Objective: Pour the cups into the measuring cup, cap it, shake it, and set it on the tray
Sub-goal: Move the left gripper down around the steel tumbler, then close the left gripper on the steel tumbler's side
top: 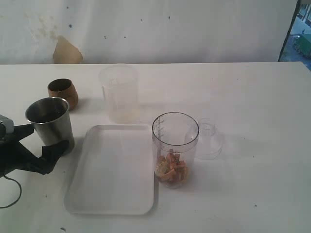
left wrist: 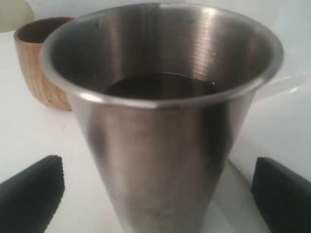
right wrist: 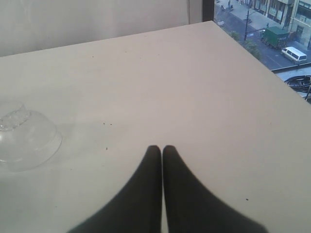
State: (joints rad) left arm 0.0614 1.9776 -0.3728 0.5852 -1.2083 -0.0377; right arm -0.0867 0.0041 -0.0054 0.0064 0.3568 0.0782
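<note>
Nearest the exterior camera, the white tray (top: 114,170) is lying flat on a pale table (top: 252,92) that is filling most of the scene. A scuffed, off-white wall (top: 170,29) is running behind the table, with a tan shape (top: 67,51) leaning at its foot. A strip of window (top: 297,34) is showing at the far right, and through it the right wrist view is looking down on a street with parked vehicles (right wrist: 284,41).

The measuring cup (top: 175,145) is standing upright just beside the tray's right edge and is holding brownish pieces (top: 171,170) at its bottom. The cap (top: 209,140) is sitting on the table just to the right of it. A frosted cup (top: 119,94) is standing behind the tray, and the small brown cup (top: 63,92) is standing farther left.

The steel tumbler (top: 51,124) is standing upright by the tray's left corner, with dark liquid (left wrist: 160,87) lying inside it. The left gripper (top: 44,137) is spreading its jaws wide around the tumbler, one finger (left wrist: 31,194) on each side, and the left wrist view is showing gaps between them and the steel.

The right gripper (right wrist: 162,151) is pressing its jaws together on nothing and pointing across bare table, with the cap off to one side.
</note>
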